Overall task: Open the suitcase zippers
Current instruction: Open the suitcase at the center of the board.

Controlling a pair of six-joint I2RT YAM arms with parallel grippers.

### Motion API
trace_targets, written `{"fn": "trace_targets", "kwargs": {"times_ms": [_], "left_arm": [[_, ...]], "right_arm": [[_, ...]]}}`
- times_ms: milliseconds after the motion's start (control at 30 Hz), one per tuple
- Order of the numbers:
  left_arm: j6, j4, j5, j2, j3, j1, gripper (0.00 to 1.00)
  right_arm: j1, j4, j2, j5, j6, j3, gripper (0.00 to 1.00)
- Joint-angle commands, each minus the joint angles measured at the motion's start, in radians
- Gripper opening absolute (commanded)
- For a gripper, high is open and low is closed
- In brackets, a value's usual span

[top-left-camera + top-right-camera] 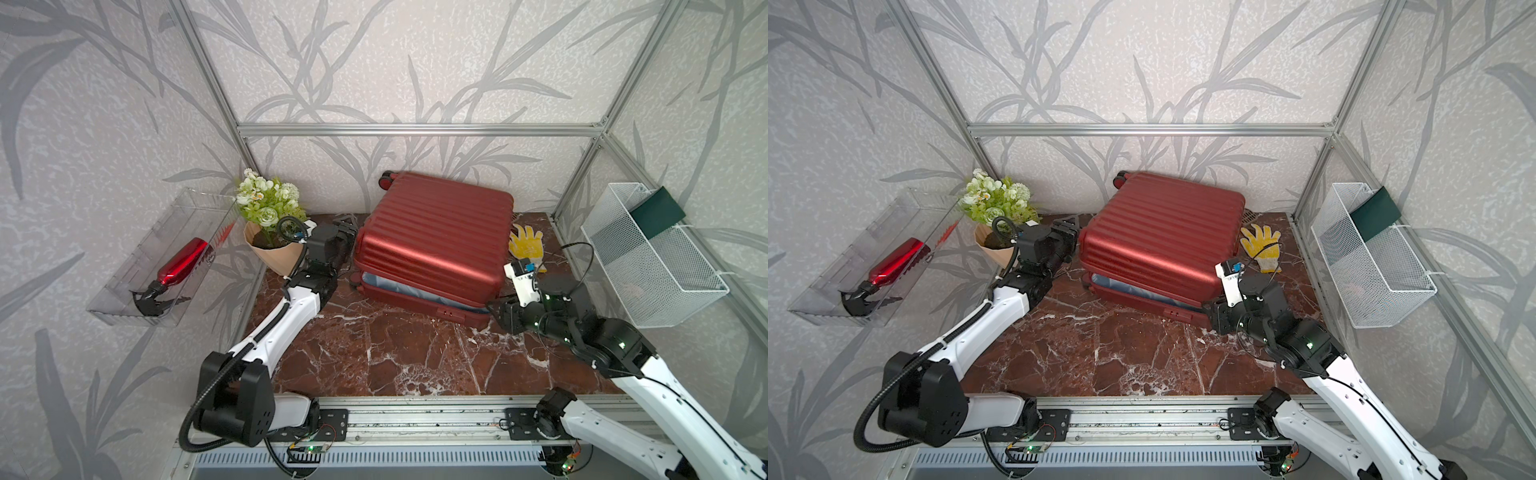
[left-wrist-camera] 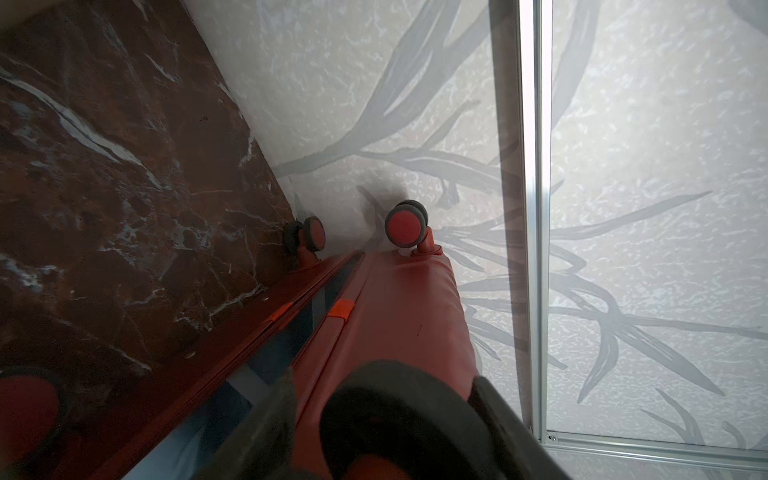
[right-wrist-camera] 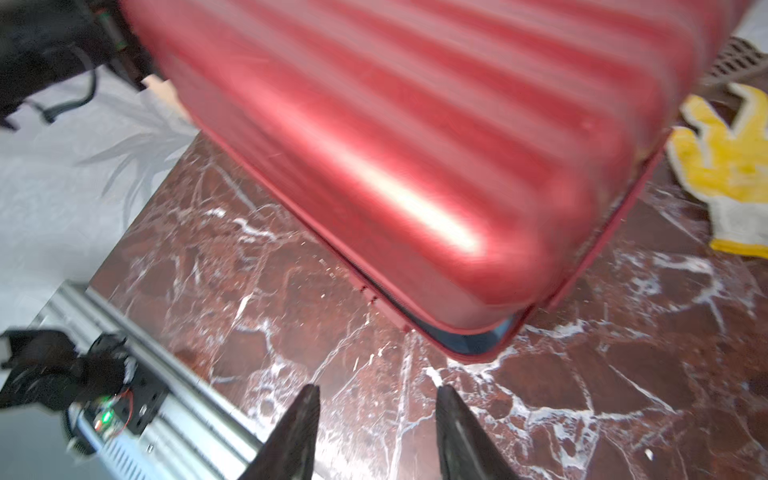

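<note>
**A:** What sits round the suitcase?

**B:** It lies flat toward 12 o'clock on the marble surface, close to the back wall. At its 9 o'clock stands a potted flower, right behind the left arm's wrist. At its 3 o'clock a yellow glove lies flat, just beside the shell. A clear tray on the left wall holds a red spray bottle. A white mesh basket hangs on the right wall.

**A:** Which way does it run?

**B:** Ribs and long axis go roughly 9 to 3, with the wheels at the 9 o'clock end. The top shell stands ajar along the 6 o'clock side, and pale blue lining shows in the gap. The zip track follows the seam; I can't make out the pulls.

**A:** And the pincers?

**B:** The left pincer pinches the near wheel at the 9 o'clock end. The right pincer is spread over bare surface, near the suitcase's 5 o'clock corner.
</note>
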State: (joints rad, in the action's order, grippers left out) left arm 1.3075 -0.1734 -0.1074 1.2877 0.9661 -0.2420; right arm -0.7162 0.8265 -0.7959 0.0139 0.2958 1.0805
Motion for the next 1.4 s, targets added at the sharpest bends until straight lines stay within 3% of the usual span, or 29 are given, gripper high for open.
{"fn": "trace_targets", "kwargs": {"times_ms": [0, 167, 300, 400, 467, 533, 667, 900, 1000, 1200, 1367], "left_arm": [[-0.108, -0.038, -0.119, -0.124, 0.041, -0.031, 0.21], [-0.171, 0.009, -0.179, -0.143, 0.134, -0.072, 0.22], [-0.214, 0.023, -0.192, -0.08, 0.232, -0.072, 0.22], [-0.23, 0.031, -0.193, -0.027, 0.296, -0.072, 0.23], [-0.242, 0.035, -0.193, -0.001, 0.332, -0.072, 0.23], [-0.254, 0.048, -0.198, 0.021, 0.367, -0.071, 0.23], [-0.265, 0.055, -0.204, 0.058, 0.414, -0.071, 0.25], [-0.287, 0.092, -0.192, 0.081, 0.441, -0.072, 0.29], [-0.3, 0.112, -0.208, 0.08, 0.439, -0.071, 0.41], [-0.372, 0.124, -0.207, 0.061, 0.47, -0.071, 0.99], [-0.475, 0.174, -0.28, 0.001, 0.501, -0.072, 0.99]], "right_arm": [[-0.146, 0.119, 0.026, -0.096, -0.103, 0.068, 0.45], [-0.333, 0.132, 0.015, -0.162, -0.195, 0.058, 0.41], [-0.474, -0.054, -0.042, -0.39, -0.344, -0.034, 0.38], [-0.477, -0.322, -0.116, -0.485, -0.513, -0.129, 0.22], [-0.477, -0.54, -0.176, -0.542, -0.652, -0.188, 0.0], [-0.477, -0.764, -0.262, -0.613, -0.804, -0.224, 0.0], [-0.442, -1.035, -0.477, -0.686, -1.066, -0.233, 0.0], [-0.251, -1.145, -0.697, -0.699, -1.151, -0.07, 0.0], [-0.222, -1.131, -0.731, -0.687, -1.169, 0.039, 0.0], [-0.17, -1.099, -0.776, -0.642, -1.179, 0.194, 0.0], [-0.046, -1.022, -0.869, -0.566, -1.113, 0.4, 0.0]]}}
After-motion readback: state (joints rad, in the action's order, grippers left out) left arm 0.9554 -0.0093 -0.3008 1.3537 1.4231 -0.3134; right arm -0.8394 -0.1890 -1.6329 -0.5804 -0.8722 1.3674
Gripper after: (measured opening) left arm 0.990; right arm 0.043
